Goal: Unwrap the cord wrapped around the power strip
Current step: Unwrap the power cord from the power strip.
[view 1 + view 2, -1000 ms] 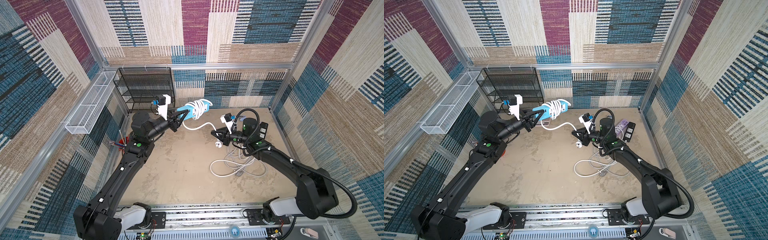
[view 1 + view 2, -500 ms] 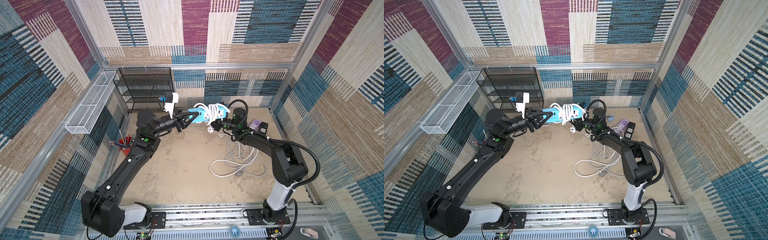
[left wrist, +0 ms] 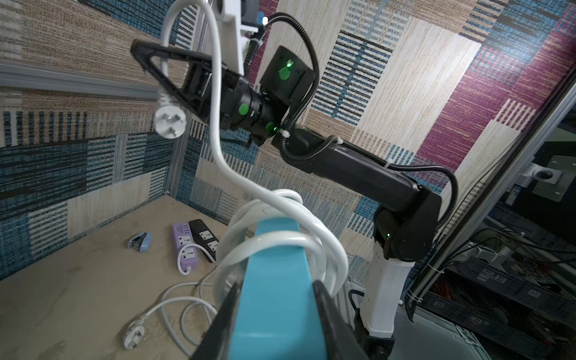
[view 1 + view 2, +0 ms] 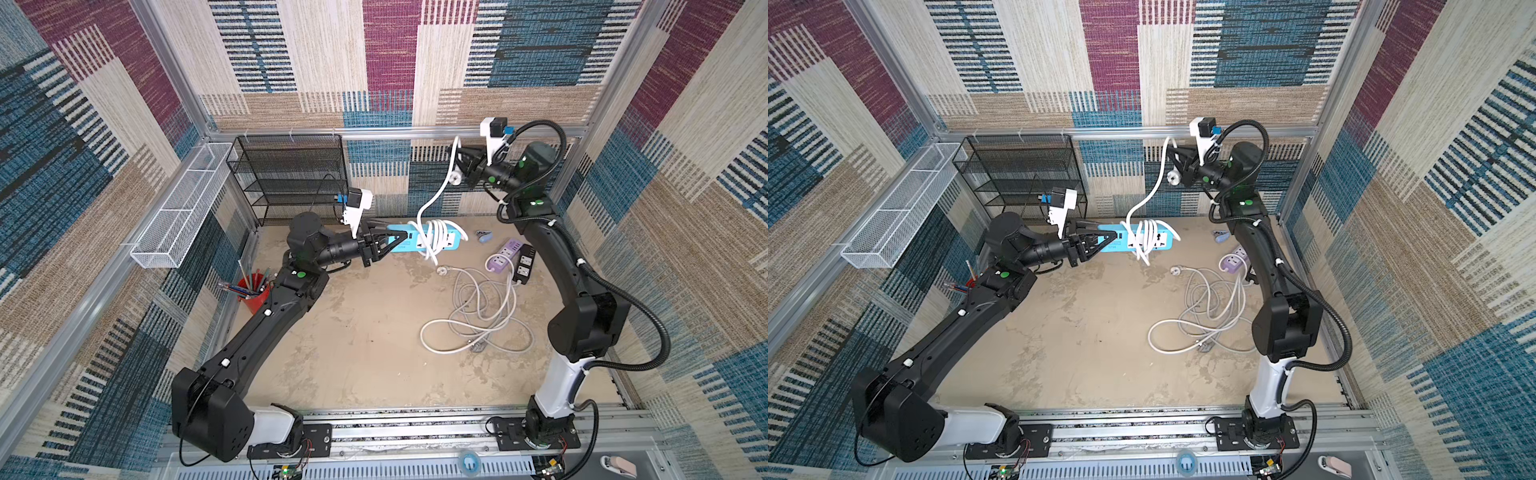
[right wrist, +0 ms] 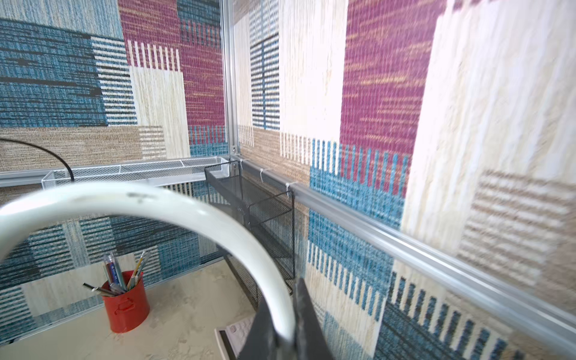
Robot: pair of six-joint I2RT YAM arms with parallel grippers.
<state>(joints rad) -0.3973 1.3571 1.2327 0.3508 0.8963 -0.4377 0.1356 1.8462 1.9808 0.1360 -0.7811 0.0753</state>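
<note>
1. patchwork carpet walls box in a scuffed beige table (image 4: 353, 332).
2. a black mesh shelf (image 4: 291, 178) stands against the back wall, and a white wire basket (image 4: 178, 208) hangs on the left wall.
3. the left gripper (image 4: 397, 239) is clamped on one end of the blue power strip (image 4: 451, 242), holding it level above the table.
4. the right gripper (image 4: 460, 160) is raised near the back rail, pinched on the white cord (image 3: 214, 93) just behind its plug (image 3: 168, 121).
5. from there the cord hangs down to the strip, where several loops wrap its middle.
6. a tangle of pale cords (image 4: 478, 316) lies on the table with a purple strip (image 4: 505, 255) and a black strip (image 4: 524, 264).
7. a red cup (image 4: 253, 297) of pens sits by the left arm.
</note>
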